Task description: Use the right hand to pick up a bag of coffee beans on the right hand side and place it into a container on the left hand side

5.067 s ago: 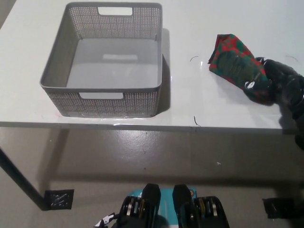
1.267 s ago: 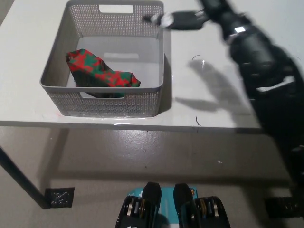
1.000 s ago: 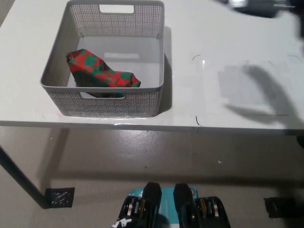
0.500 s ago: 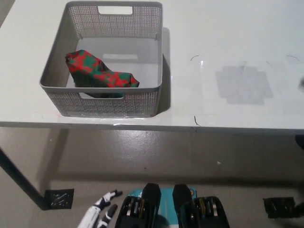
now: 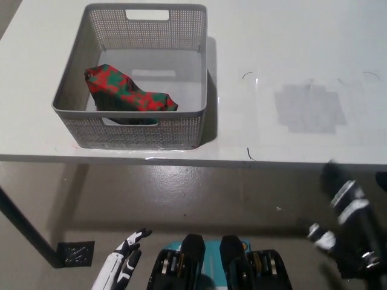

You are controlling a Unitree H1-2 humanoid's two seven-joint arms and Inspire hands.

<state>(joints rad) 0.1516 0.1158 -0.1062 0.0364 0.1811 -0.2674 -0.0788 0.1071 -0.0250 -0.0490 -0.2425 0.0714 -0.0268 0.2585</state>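
The left hand [image 5: 124, 263] hung low at the lower left, below the surface [image 5: 290, 66], its fingers apart and holding nothing. The red-and-green bag of coffee beans [image 5: 124, 92] lay inside the grey mesh container [image 5: 145, 130], toward its left and front wall. At the lower right, the black right hand [image 5: 344, 226] hung blurred in front of the surface edge; its grip could not be told.
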